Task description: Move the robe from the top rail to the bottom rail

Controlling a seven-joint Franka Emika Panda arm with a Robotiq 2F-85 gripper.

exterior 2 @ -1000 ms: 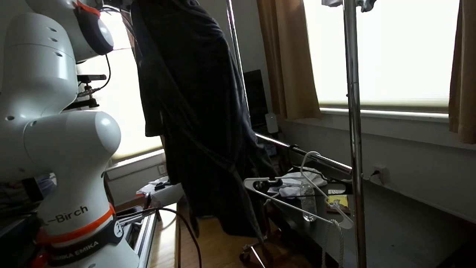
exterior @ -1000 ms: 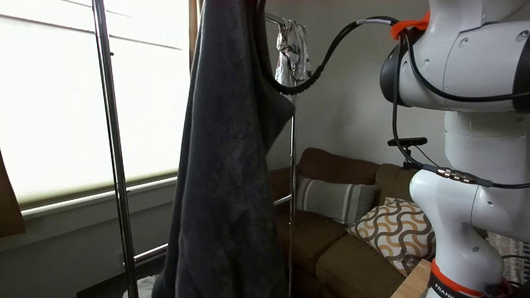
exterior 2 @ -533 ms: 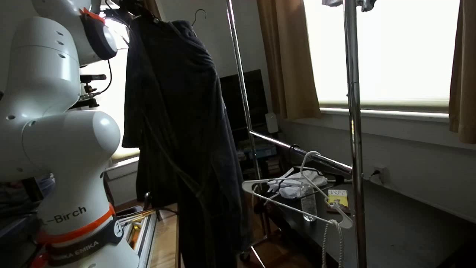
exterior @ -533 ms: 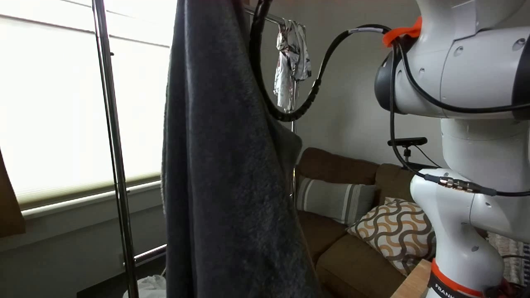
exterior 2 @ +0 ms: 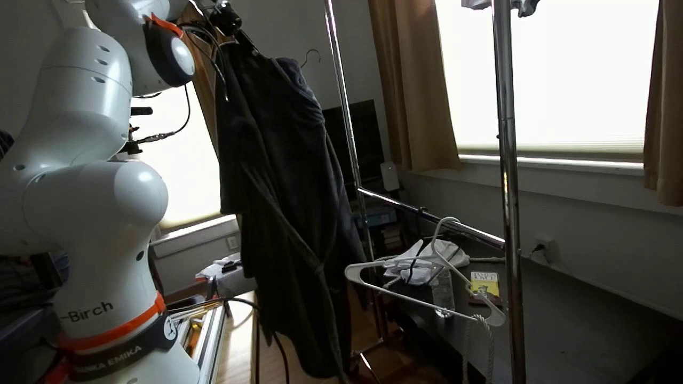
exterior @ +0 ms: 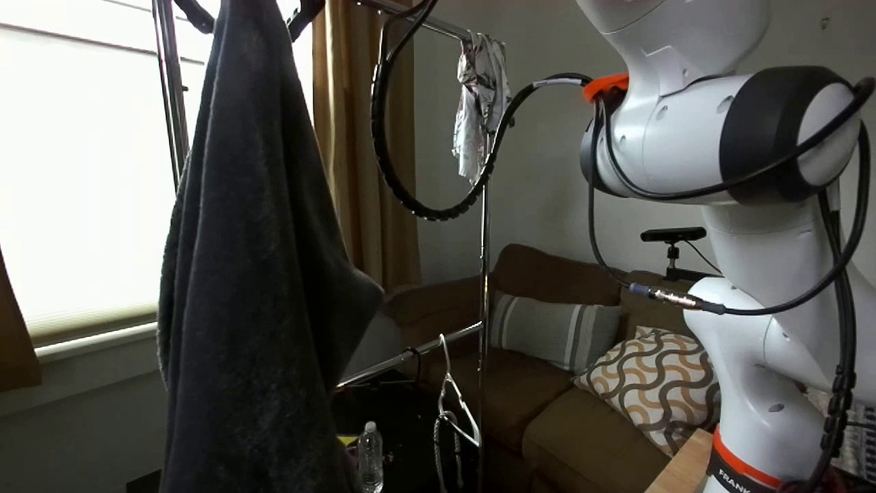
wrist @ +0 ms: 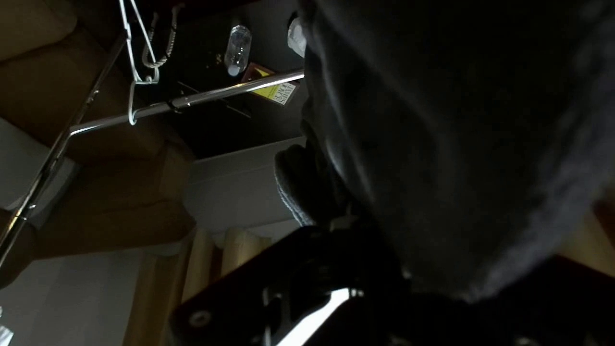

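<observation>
The charcoal-black robe point(exterior: 253, 274) hangs long and free, held by the arm. It also shows in an exterior view point(exterior 2: 288, 197) and fills the right of the wrist view point(wrist: 456, 120). My gripper point(exterior 2: 249, 45) is shut on it near one shoulder; in the wrist view the fabric hides part of the gripper point(wrist: 355, 225). A hanger hook point(exterior 2: 311, 56) sticks up from its collar, touching no rail. The top rail point(exterior: 445, 27) shows behind and right of the robe. The bottom rail point(exterior 2: 395, 201) crosses lower; it also shows in the wrist view point(wrist: 221, 92).
A white hanger point(exterior 2: 427, 261) with a rope hangs on the bottom rail. A whitish-grey cloth point(exterior: 482, 96) hangs at the top rail's end. Rack poles point(exterior 2: 507, 160) stand upright. A dark table point(exterior 2: 560, 314) bears a bottle point(exterior: 370, 455) and a book. A sofa stands behind.
The arm has carried the robe lower and leftward in an exterior view, uncovering much of the bottom rail and the white hanger. The robe's hanger hook has come into view.
</observation>
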